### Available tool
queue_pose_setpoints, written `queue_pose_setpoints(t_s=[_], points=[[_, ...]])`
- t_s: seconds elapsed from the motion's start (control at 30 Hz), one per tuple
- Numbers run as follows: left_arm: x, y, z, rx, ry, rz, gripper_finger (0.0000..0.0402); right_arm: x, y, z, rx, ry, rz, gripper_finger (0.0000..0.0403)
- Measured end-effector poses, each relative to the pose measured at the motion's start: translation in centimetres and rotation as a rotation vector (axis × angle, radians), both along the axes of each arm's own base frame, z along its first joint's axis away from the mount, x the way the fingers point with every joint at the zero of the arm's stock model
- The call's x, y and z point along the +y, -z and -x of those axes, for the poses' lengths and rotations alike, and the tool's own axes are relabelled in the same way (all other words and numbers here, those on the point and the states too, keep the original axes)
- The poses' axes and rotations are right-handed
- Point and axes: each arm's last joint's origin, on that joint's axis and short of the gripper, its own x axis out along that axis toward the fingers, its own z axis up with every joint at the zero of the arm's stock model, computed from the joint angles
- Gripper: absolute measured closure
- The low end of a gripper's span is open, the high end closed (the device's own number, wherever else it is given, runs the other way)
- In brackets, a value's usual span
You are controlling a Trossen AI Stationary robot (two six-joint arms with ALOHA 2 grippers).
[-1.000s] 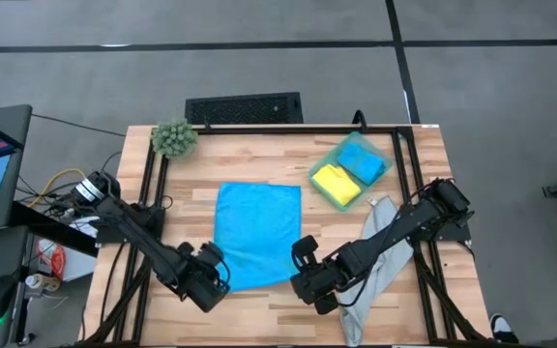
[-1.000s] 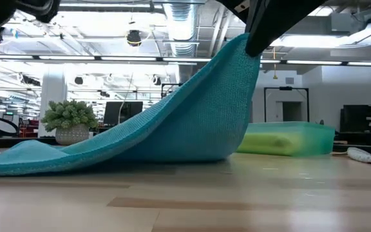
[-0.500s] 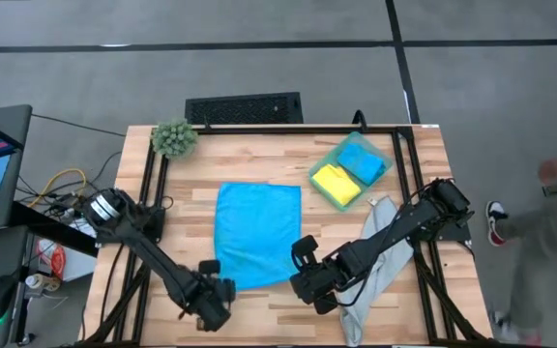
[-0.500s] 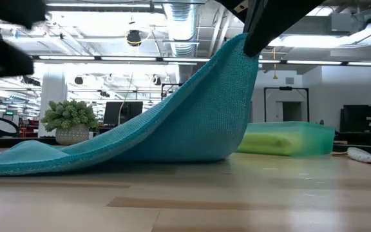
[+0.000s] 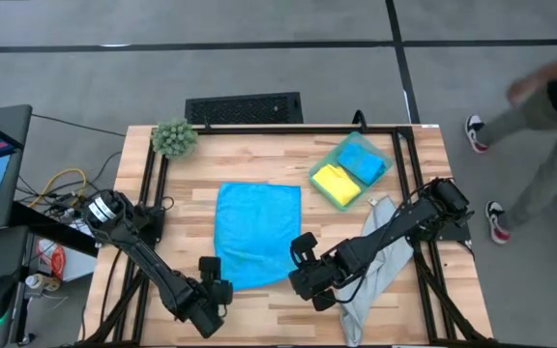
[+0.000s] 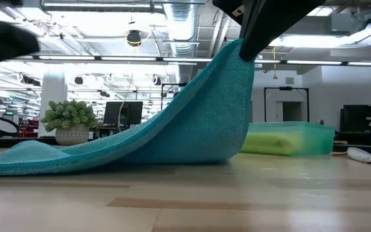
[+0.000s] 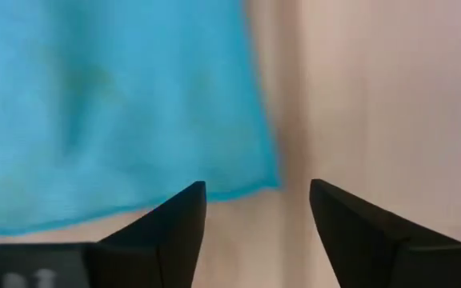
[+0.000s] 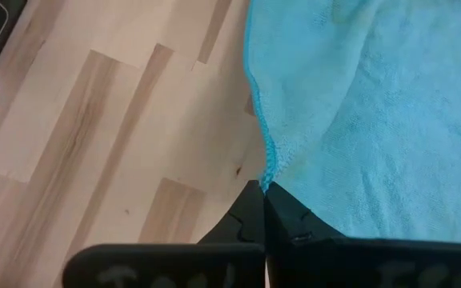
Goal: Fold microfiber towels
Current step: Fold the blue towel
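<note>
The big blue towel (image 5: 256, 235) lies spread mid-table with bare wood (image 5: 201, 174) all round it. Its near right corner is pinched tight in the right gripper (image 5: 303, 259) and lifted off the table — the low view shows that edge tented up while the rest lies flat. The left gripper (image 5: 211, 280) hovers just off the near left corner, fingers (image 7: 166, 228) wide apart, holding nothing. Four towels: one more blue (image 5: 364, 162) and one yellow (image 5: 336, 183) folded in the green bin (image 5: 317, 174) at the far right, plus a grey one (image 5: 380, 271) lying under the right arm.
</note>
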Motion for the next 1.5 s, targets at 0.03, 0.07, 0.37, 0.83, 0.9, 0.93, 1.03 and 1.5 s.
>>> queue_pose_setpoints(t_s=[0.03, 0.07, 0.37, 0.83, 0.9, 0.93, 1.03, 1.5], points=[[0.1, -0.2, 0.1, -0.022, 0.010, -0.030, 0.0181, -0.1, 0.0, -0.1, 0.000, 0.003, 0.000, 0.0395], [0.0, -0.3, 0.1, -0.037, 0.027, -0.043, 0.0181, -0.2, 0.0, -0.1, 0.000, 0.004, -0.002, 0.0395], [-0.6, 1.5, 0.4, -0.044, 0.150, -0.076, 0.0180, -0.1, 0.1, 0.0, 0.013, -0.001, -0.007, 0.0395], [0.1, 3.3, 0.3, -0.047, 0.173, -0.118, 0.0286, -0.2, 0.1, 0.0, 0.018, 0.006, -0.009, 0.0395], [0.3, 3.4, 0.3, -0.042, 0.171, -0.140, 0.0326, -0.2, 0.1, 0.0, 0.016, 0.009, -0.012, 0.0395], [0.4, 3.4, 0.3, -0.039, 0.167, -0.141, 0.0345, -0.2, 0.1, 0.0, 0.017, 0.014, -0.014, 0.0395], [0.3, 3.4, 0.3, -0.017, 0.139, -0.095, 0.0391, -0.2, 0.1, 0.0, 0.017, 0.025, -0.020, 0.0395], [-2.3, -1.6, -1.0, -0.047, 0.001, 0.049, 0.0401, 1.4, 0.1, 1.0, 0.028, 0.089, -0.073, 0.0395]])
